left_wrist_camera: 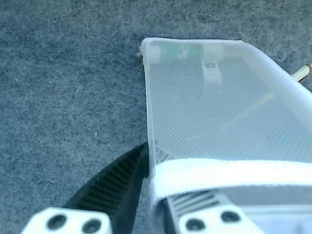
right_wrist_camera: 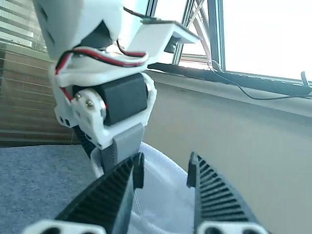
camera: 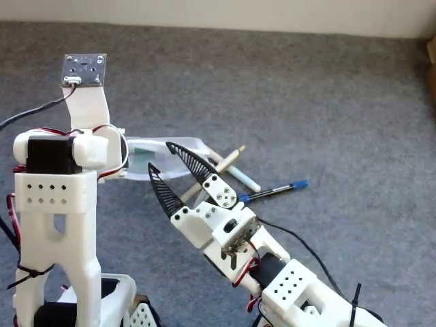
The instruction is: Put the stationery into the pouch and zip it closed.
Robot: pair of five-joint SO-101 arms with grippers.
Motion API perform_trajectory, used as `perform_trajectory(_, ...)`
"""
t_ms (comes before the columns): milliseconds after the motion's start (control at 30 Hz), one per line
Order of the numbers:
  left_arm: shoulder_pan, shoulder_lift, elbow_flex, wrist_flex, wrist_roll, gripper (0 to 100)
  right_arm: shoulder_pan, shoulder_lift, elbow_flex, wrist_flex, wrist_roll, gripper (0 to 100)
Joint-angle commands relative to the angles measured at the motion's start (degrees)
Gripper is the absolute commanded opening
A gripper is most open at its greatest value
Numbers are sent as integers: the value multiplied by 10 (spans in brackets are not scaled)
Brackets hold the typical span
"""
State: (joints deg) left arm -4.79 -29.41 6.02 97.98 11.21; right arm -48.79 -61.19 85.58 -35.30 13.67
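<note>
The translucent mesh pouch [camera: 153, 155] is held up above the grey carpet, and my left gripper [left_wrist_camera: 153, 173] is shut on its white rim [left_wrist_camera: 219, 171]. My right gripper [camera: 159, 155] hangs open just over the pouch, its black ribbed fingers [right_wrist_camera: 119, 187] on either side of the white fabric [right_wrist_camera: 161, 200], with the left arm's wrist [right_wrist_camera: 105, 105] close ahead. To the right of the pouch lie a wooden pencil [camera: 228, 160], a white pen [camera: 242, 179] and a blue-capped pen [camera: 274, 190]. The pencil's tip [left_wrist_camera: 302, 73] peeks past the pouch's far side.
Grey carpet [camera: 327, 102] covers the whole work surface, open to the right and far side. The left arm's white tower [camera: 58, 204] stands at the near left. Cables [camera: 300, 245] trail along the right arm.
</note>
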Motion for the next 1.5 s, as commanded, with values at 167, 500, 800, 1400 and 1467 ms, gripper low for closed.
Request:
perform_trajectory(167, 7, -2, -23, -1, 6, 9, 0, -7, -9, 2, 6, 135)
perform_trajectory(500, 7, -2, -23, -2, 6, 8, -24, -176, -86, 371, 4, 135)
perform_trajectory(800, -15, -7, -23, -3, 6, 7, -22, -224, -219, 655, 4, 135)
perform_trajectory(1400, -138, -8, 10, -4, 4, 7, 152, -93, -498, 966, -68, 134)
perform_trajectory(1467, -154, -8, 13, -4, 4, 7, 183, -64, -512, 996, -68, 134)
